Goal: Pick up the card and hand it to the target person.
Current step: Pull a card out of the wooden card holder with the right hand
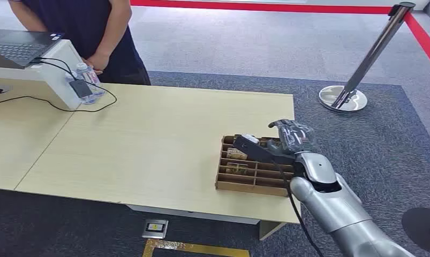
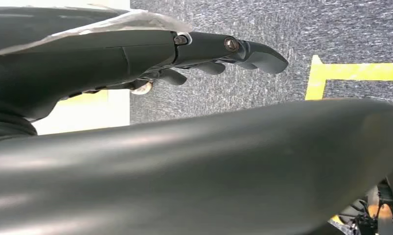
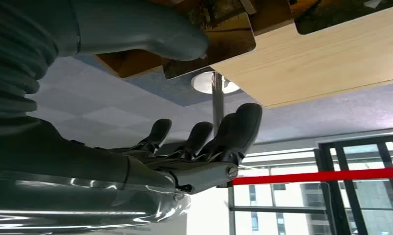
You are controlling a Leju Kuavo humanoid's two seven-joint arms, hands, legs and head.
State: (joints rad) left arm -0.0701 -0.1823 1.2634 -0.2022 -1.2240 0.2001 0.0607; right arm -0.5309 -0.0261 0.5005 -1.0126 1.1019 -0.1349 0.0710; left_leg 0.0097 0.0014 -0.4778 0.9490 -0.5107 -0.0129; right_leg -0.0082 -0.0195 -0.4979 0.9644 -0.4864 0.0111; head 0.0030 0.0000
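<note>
A wooden tray [image 1: 254, 187] with several compartments sits near the table's right front corner, with cards [image 1: 236, 154] in its left slots. My right hand [image 1: 291, 136] hovers over the tray's far right part, fingers spread and holding nothing. In the right wrist view a brown glossy card [image 3: 219, 45] stands up from the tray beside the thumb [image 3: 145, 34], and the dark fingers [image 3: 219, 137] are well apart from it. My left hand [image 2: 204, 56] hangs beside my body above the carpet, fingers loosely extended and empty. A person [image 1: 103, 37] stands behind the table's far left side.
A white stand [image 1: 60, 69] with a laptop [image 1: 17, 45], a water bottle [image 1: 89, 80] and a black cable [image 1: 36, 98] occupy the table's far left. A chrome barrier post [image 1: 362, 69] stands on the carpet to the right. The table [image 1: 148, 139] middle is bare wood.
</note>
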